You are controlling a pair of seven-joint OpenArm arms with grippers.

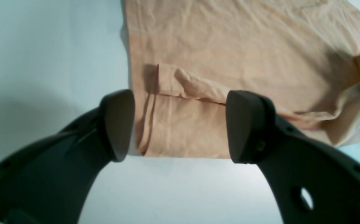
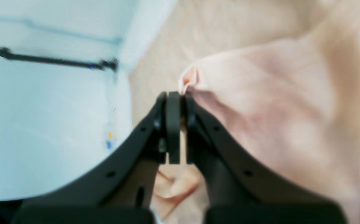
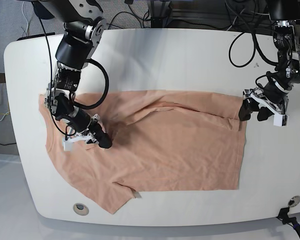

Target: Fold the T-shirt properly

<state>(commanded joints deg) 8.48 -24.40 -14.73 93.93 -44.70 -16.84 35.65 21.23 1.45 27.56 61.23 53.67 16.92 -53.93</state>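
Note:
The peach-pink T-shirt [image 3: 175,150] lies spread on the white table [image 3: 190,60], partly folded, with a sleeve [image 3: 121,196] pointing to the front edge. My right gripper [image 3: 104,141] is shut on a raised fold of the T-shirt [image 2: 260,102] near its left end. In the right wrist view the right gripper [image 2: 176,99] pinches that cloth edge between closed jaws. My left gripper [image 3: 250,112] hovers open over the shirt's back right corner. The left wrist view shows the left gripper [image 1: 181,126] with fingers wide apart over the T-shirt [image 1: 229,46], where a small flap of fabric [image 1: 192,85] is folded.
Cables [image 3: 240,45] trail across the table's back right. A round hole [image 3: 80,207] sits near the front left edge and a black clamp [image 3: 286,216] at the front right corner. The table's rounded edge [image 3: 20,130] runs just left of the shirt.

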